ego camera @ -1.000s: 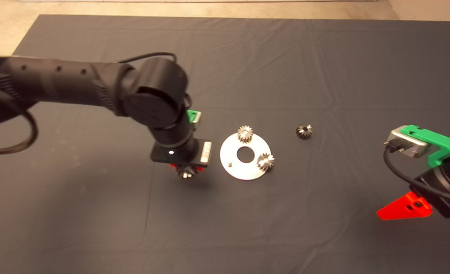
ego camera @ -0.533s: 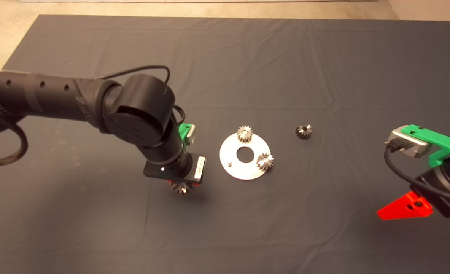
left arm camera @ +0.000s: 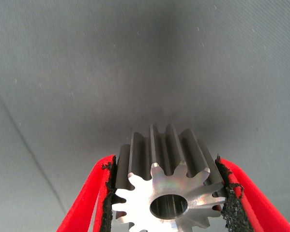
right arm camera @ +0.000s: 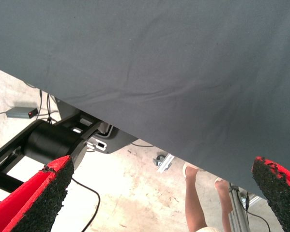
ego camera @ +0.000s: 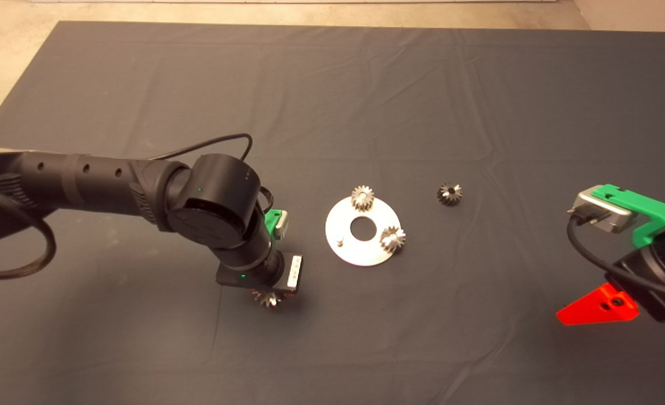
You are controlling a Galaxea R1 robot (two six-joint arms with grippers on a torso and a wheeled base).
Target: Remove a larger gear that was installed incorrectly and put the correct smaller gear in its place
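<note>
My left gripper (ego camera: 267,297) is shut on the larger gear (left arm camera: 166,193), a bright silver toothed gear with a dark centre hole, and holds it just above the mat to the left of and nearer than the round silver plate (ego camera: 361,252). The gear peeks out under the wrist in the head view (ego camera: 267,299). Two smaller silver gears (ego camera: 362,198) (ego camera: 392,238) sit on the plate, and a bare peg (ego camera: 338,242) stands at its left. The smaller dark gear (ego camera: 449,194) lies on the mat to the plate's right. My right gripper (ego camera: 593,311) waits open at the right edge.
The dark mat (ego camera: 366,101) covers the table, with bare floor beyond its far edge. The right wrist view shows the mat's edge, a black machine base (right arm camera: 53,140) and a person's legs (right arm camera: 195,203) on the floor.
My left arm has moved toward the near side and a little left, away from the plate, carrying the larger gear lower toward the mat. The right arm has not moved.
</note>
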